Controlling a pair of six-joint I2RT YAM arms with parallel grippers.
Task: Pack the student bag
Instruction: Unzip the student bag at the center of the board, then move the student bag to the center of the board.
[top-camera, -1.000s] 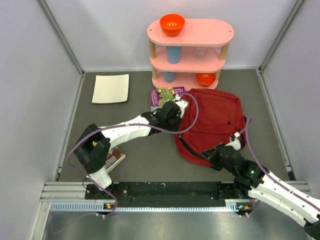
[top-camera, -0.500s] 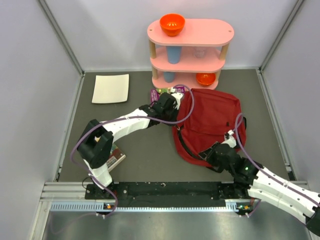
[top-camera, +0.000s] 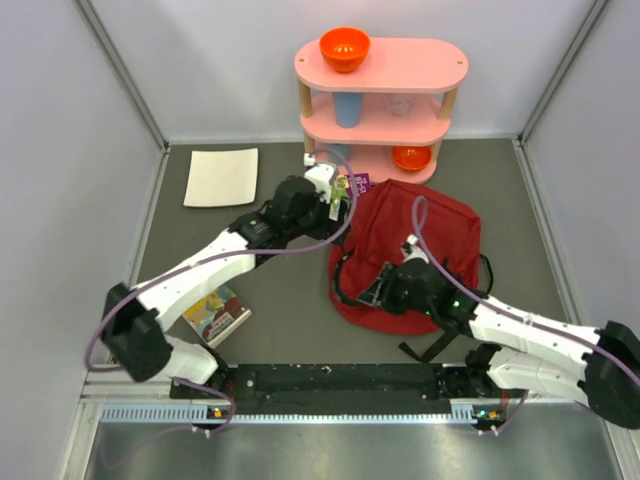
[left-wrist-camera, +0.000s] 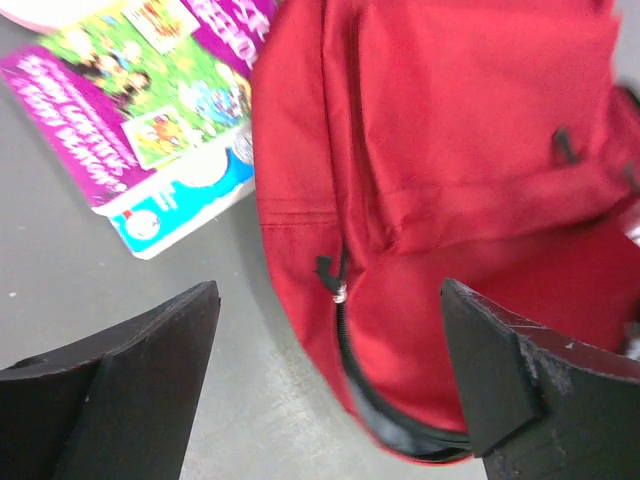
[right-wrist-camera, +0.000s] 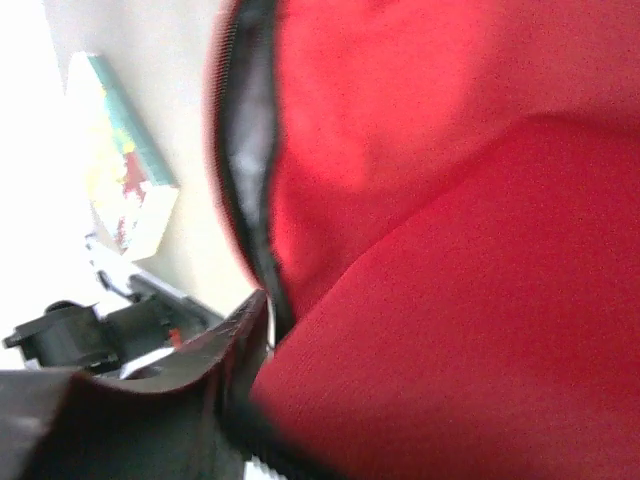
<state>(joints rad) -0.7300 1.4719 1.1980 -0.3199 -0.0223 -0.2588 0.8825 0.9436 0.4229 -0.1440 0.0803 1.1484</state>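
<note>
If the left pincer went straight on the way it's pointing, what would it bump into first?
Most likely the student bag: the open left pincer aims at its red edge by the zipper pull. Depth is hard to judge, though.

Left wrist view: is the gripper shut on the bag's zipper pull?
No, the left gripper stands wide open over the student bag.

We see the red bag (left-wrist-camera: 450, 200) filling the right of the view, lying on the grey worktop (left-wrist-camera: 100, 290). Its black zipper (left-wrist-camera: 350, 370) curves along the near edge, with a small pull (left-wrist-camera: 338, 290) at its upper end. A book (left-wrist-camera: 140, 110) with a purple and green cover lies at upper left, just beside the bag. Our left jaws stand wide apart at the bottom corners, holding nothing, the zipper between them.
</note>
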